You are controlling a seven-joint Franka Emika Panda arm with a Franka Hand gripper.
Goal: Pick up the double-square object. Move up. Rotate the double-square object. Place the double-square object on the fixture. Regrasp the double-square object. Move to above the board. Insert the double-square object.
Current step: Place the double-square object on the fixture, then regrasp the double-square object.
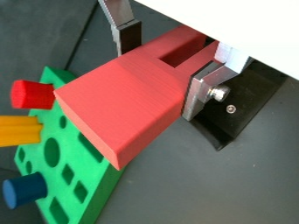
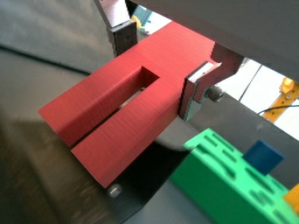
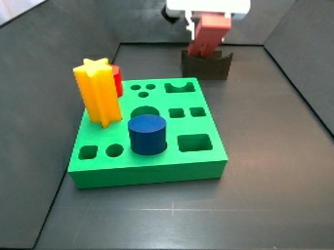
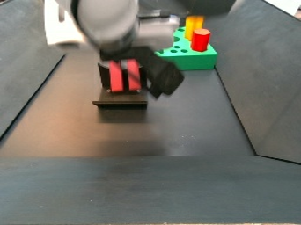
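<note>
Red block [image 1: 122, 105] fills both wrist views, clamped between the fingers [image 1: 205, 90] near its solid end; gripper [image 1: 163, 63] holds it over the fixture [image 3: 209, 66] | step, as judged: placing on the fixture; next: lower, seat it, release | board [image 3: 196, 168] well apart

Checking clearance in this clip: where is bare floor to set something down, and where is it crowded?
Bare floor lies in front of the board and along its right side. It is crowded at the back, where the gripper holds the double-square object over the fixture.
</note>
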